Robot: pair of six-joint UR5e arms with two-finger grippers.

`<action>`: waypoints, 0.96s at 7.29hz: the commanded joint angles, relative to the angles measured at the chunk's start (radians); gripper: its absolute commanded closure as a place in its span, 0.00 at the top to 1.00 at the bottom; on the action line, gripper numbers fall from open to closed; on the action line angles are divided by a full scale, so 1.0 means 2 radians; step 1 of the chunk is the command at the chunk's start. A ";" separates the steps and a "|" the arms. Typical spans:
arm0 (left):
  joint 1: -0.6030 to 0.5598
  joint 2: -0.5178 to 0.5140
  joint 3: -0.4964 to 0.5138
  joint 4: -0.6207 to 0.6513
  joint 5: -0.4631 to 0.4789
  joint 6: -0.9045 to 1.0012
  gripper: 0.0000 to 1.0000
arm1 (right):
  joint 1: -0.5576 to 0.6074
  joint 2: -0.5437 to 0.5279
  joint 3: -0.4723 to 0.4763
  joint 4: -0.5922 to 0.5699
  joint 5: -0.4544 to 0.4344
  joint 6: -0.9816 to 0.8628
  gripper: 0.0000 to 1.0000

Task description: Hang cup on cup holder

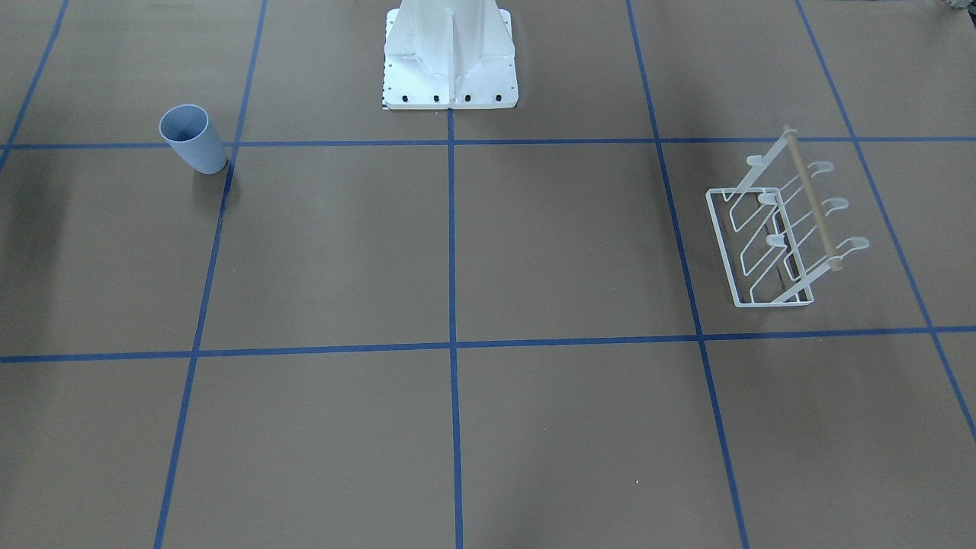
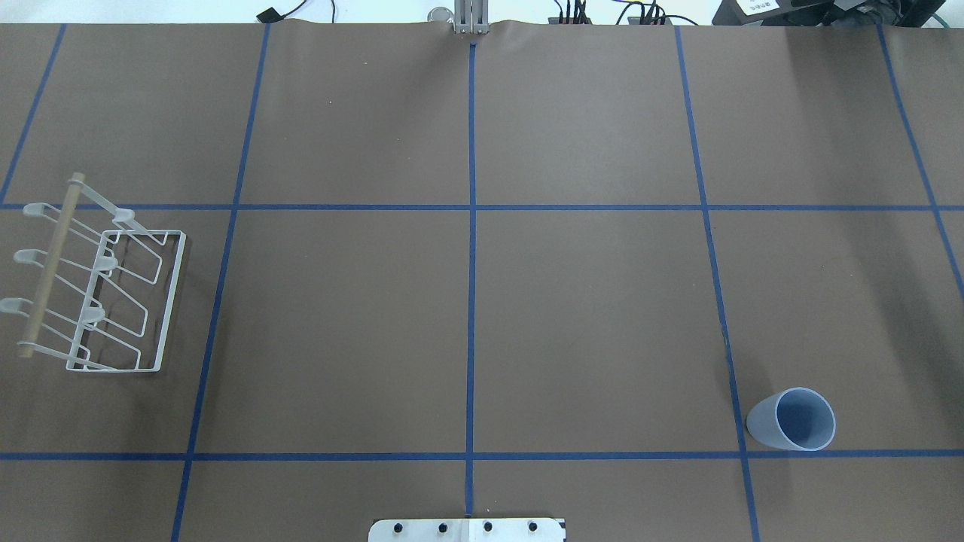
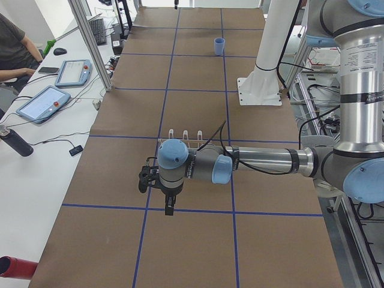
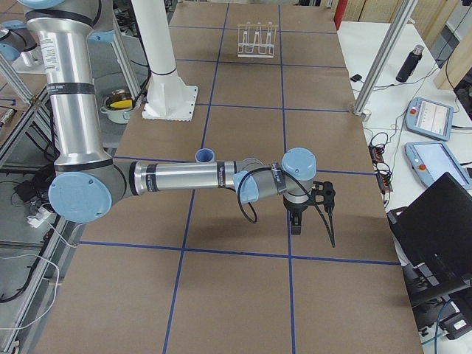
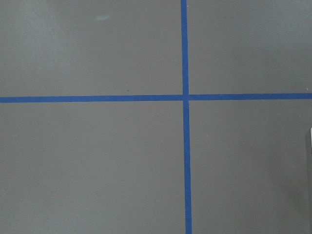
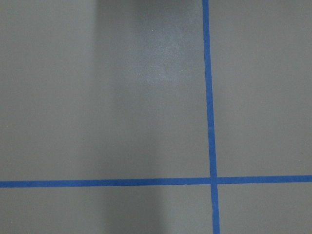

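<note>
The pale blue cup (image 1: 194,139) stands upright, mouth up, on the brown table on my right side (image 2: 791,419). The white wire cup holder (image 1: 770,229) with its wooden rod stands on my left side (image 2: 98,286), all pegs bare. My left gripper (image 3: 146,179) hangs over the table end, just beyond the cup holder (image 3: 186,137). My right gripper (image 4: 323,195) hangs over the opposite end, past the cup (image 4: 204,156). Both show only in the side views, so I cannot tell whether they are open or shut. The wrist views show only table and tape.
The white robot base (image 1: 450,53) stands at the table's near-robot edge. Blue tape lines (image 2: 471,263) grid the table. A side desk holds tablets (image 3: 45,102) and a dark bottle (image 3: 17,143); a laptop (image 4: 442,228) sits beyond the other side.
</note>
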 commanded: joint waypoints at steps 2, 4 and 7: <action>0.001 -0.001 -0.003 0.000 0.004 0.000 0.98 | -0.001 -0.005 0.004 -0.016 0.003 -0.027 1.00; 0.001 0.003 -0.007 -0.004 0.005 0.000 0.98 | -0.002 -0.012 0.009 -0.010 0.003 -0.027 1.00; 0.002 0.016 -0.009 -0.050 0.001 0.000 0.98 | -0.028 -0.012 0.012 -0.006 0.017 -0.024 1.00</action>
